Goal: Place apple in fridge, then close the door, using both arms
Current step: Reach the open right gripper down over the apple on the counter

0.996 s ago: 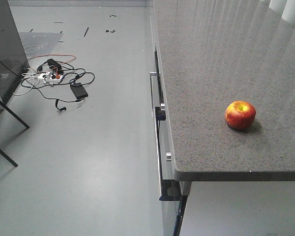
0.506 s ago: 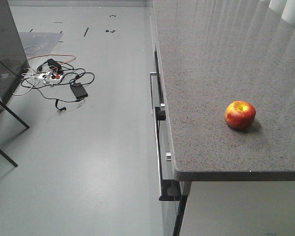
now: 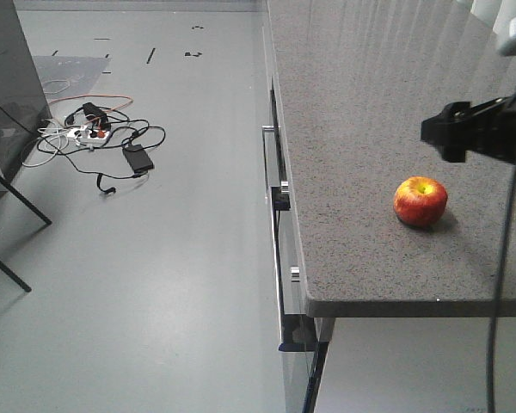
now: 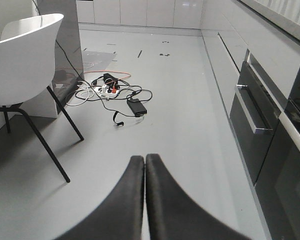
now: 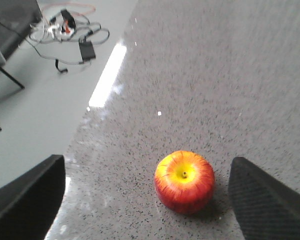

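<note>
one apple (image 3: 420, 201), stem dimple up, on the grey speckled tabletop (image 3: 353, 103) near its edge. right pincer (image 5: 145, 170): fingers spread wide, above the apple, not touching. left pincer (image 4: 144, 162): fingers pressed together, empty, over the floor. step: reach for pickup. next: lower, straddle, close.

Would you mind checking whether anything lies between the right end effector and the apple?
Nothing visible does. The apple sits alone on the speckled counter, and the right end effector, open, frames it with only bare counter between them.
</note>
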